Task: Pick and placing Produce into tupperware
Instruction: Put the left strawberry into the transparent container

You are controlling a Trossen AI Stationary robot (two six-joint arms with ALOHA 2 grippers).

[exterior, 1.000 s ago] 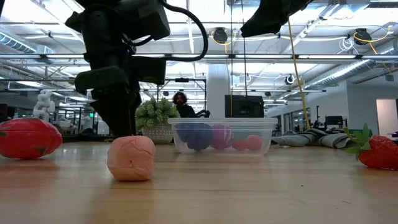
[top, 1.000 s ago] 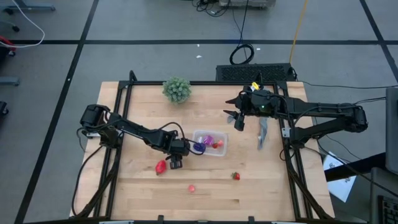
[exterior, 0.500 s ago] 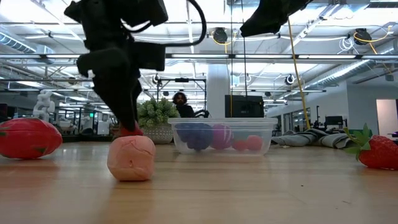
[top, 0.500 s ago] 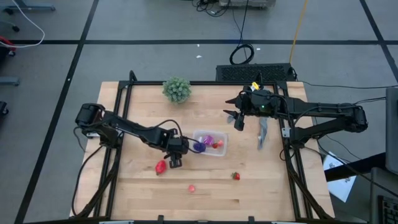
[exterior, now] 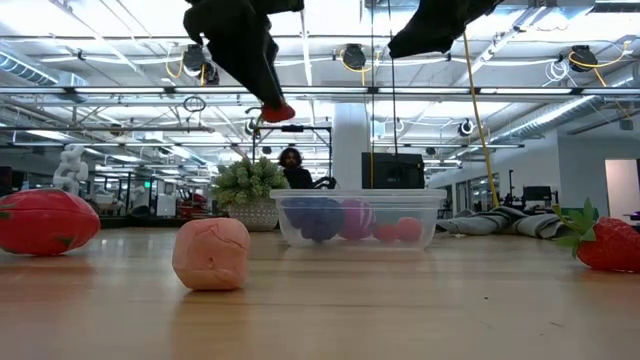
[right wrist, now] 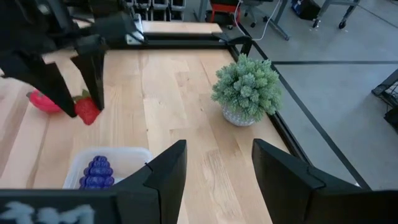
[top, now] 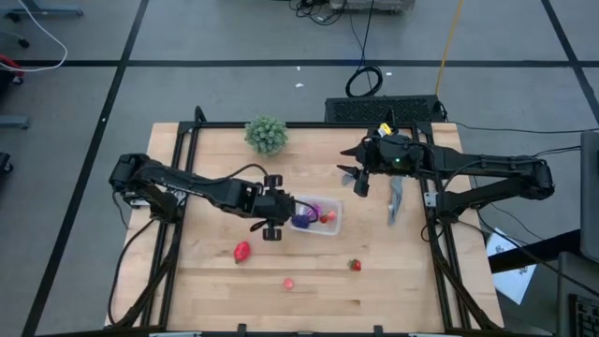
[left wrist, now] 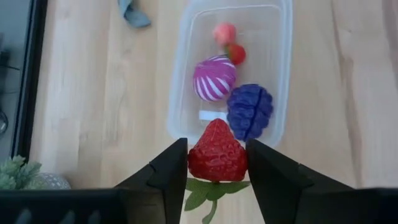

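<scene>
A: Left gripper point(left wrist: 216, 163) is up off the table, fingers pinching a red strawberry point(left wrist: 217, 151) between them, green leaves hanging out below the pads.

B: And where's it hanging?

A: Just at the near end of the clear tupperware point(top: 334, 227), right over its rim (in the low view the berry point(exterior: 277, 112) sits high above the tub point(exterior: 360, 220)).

B: What's in the tub?

A: A dark purple grape cluster point(left wrist: 250, 111), a magenta striped ball point(left wrist: 214, 78), a small red piece point(left wrist: 236, 54) and a pale pink one point(left wrist: 223, 33) at the far end.

B: Loose produce on the wood?

A: A big red fruit point(top: 242, 251) just off the left gripper, a pink lump point(top: 288, 283) toward the front edge, another strawberry point(top: 356, 265) in front of the tub.

B: The other arm?

A: Right gripper point(top: 354, 177) hovers well apart, over the back right of the table, fingers spread with nothing between them. Grey cloth point(top: 395, 200) lies beside it, and the green potted plant point(top: 267, 134) stands at the back edge.
</scene>
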